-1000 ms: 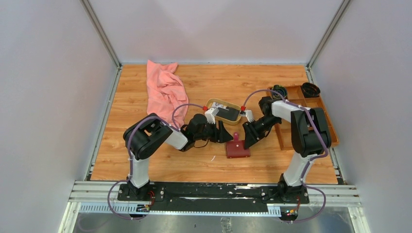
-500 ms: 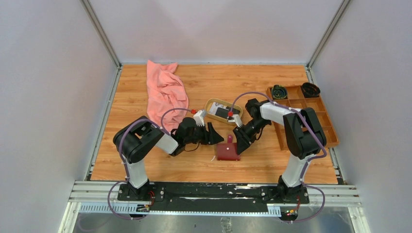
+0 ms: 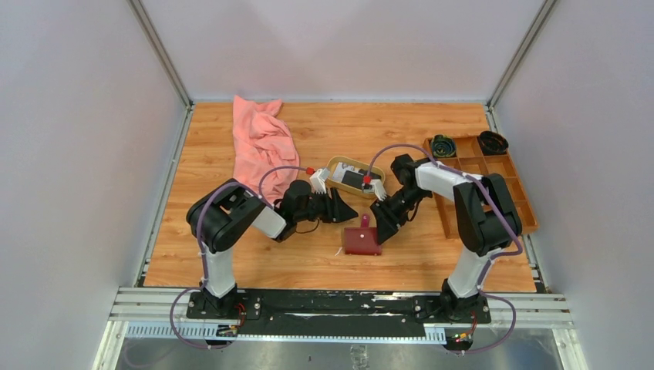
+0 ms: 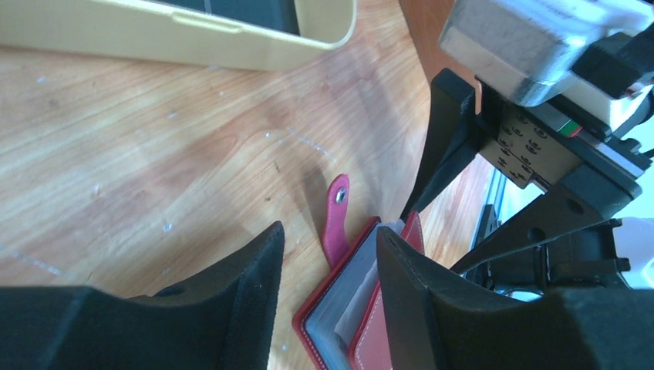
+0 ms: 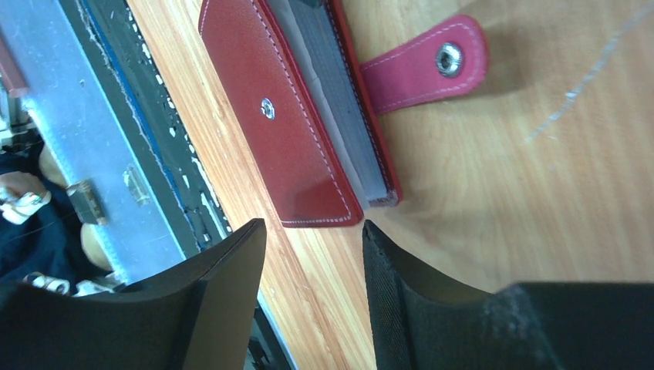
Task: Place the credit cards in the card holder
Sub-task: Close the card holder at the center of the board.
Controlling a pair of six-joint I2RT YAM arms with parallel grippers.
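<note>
The wooden table [image 3: 308, 266] fills the middle of the top view, with a pink cloth [image 3: 262, 146] crumpled at its upper left and a brown compartment tray [image 3: 505, 166] at its right edge. Just above centre sits the oval tan dish [image 3: 347, 160], and the credit cards [image 3: 355, 179] lie inside it, dark with pale marks. Below the dish, a little under centre, the card holder [image 3: 361, 240] lies flat on the wood, dark red. The left gripper [image 3: 351, 213] hangs just to its upper left, jaws parted with nothing between them; in its wrist view the holder [image 4: 335, 308] shows partly open at bottom centre, through the gap. The right gripper [image 3: 379, 231] stands at the holder's right edge, jaws likewise apart and empty; in its wrist view the holder [image 5: 285, 116] lies at upper centre, its corner just above the gap. Whether either finger touches it cannot be told. The strap [image 5: 424, 58] with its pale snap [image 5: 448, 58] lies unfastened.
</note>
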